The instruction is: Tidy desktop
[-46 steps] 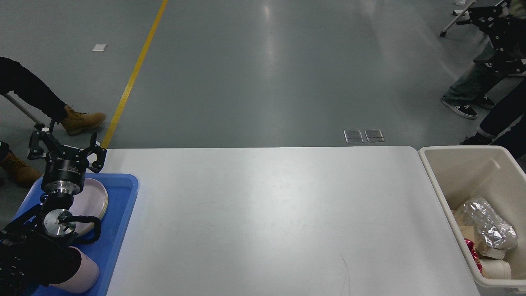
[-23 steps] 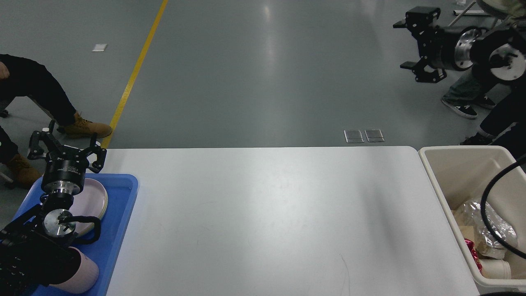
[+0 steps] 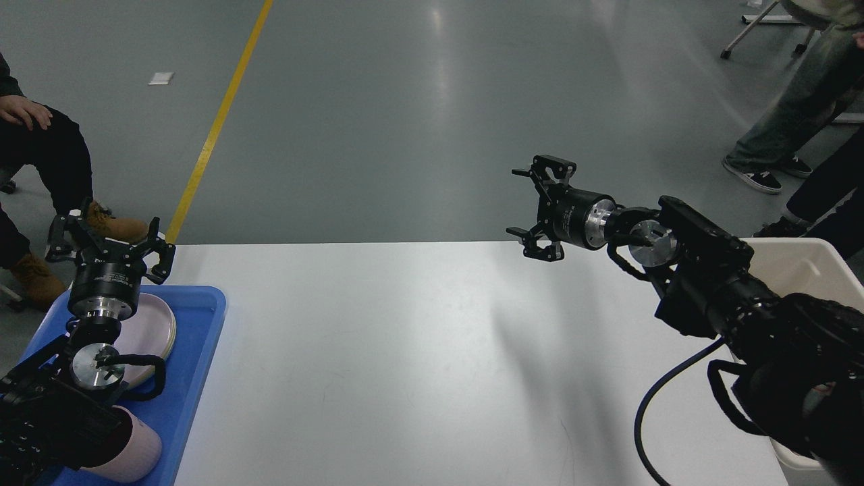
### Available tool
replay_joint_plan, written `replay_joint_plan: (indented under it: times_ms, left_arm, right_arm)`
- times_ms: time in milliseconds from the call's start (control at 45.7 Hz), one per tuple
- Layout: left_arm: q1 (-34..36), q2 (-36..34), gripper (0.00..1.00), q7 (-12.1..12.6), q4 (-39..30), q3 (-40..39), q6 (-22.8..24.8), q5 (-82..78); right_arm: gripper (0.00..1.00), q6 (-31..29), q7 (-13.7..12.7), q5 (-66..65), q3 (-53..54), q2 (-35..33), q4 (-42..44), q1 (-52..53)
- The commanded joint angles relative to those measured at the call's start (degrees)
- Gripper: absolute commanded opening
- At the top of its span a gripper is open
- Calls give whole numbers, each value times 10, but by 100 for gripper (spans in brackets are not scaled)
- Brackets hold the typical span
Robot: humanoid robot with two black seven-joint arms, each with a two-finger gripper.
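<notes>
Looking down from the robot's head, a wide white desktop (image 3: 432, 351) fills the near half of the view, with grey floor beyond its far edge. Its smooth top shows no loose item in the open middle. It reads as a rigid, heavy slab, not something to lift; tidying likely means taking things off it or sorting them at its two ends.

At the left end sits a blue tray (image 3: 202, 358). On it lie a pale pink plate (image 3: 158, 324) at the far side and a pink cup (image 3: 135, 452) on its side at the near side. Both look hard, smooth and breakable, probably slippery under metal fingers; the plate is best taken by its rim, the cup across its body. The left gripper (image 3: 108, 243) hangs above the tray's far end, fingers spread apart and holding nothing.

At the right end stands a cream bin (image 3: 796, 253), mostly hidden by the right arm. The right gripper (image 3: 536, 212) hovers over the desktop's far edge, right of centre, pointing left, fingers apart and empty.

People's legs and shoes show on the floor at far left and far right.
</notes>
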State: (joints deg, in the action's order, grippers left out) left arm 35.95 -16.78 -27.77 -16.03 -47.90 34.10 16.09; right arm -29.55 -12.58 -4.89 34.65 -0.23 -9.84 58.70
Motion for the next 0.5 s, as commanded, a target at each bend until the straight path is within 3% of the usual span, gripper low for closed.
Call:
replay_joint_plan:
  times_ms: [0,328,482]
  left_arm:
    - [0,0,96,0,0,0,0,0]
    - [0,0,96,0,-1,0,0,0]
    - [0,0,96,0,0,0,0,0]
  right_arm:
    - [100,8,1,44,62,29,0,-21]
    - [100,13,2,59,194,53,0,-25]
    - [100,48,4,59,242,54,0,-38]
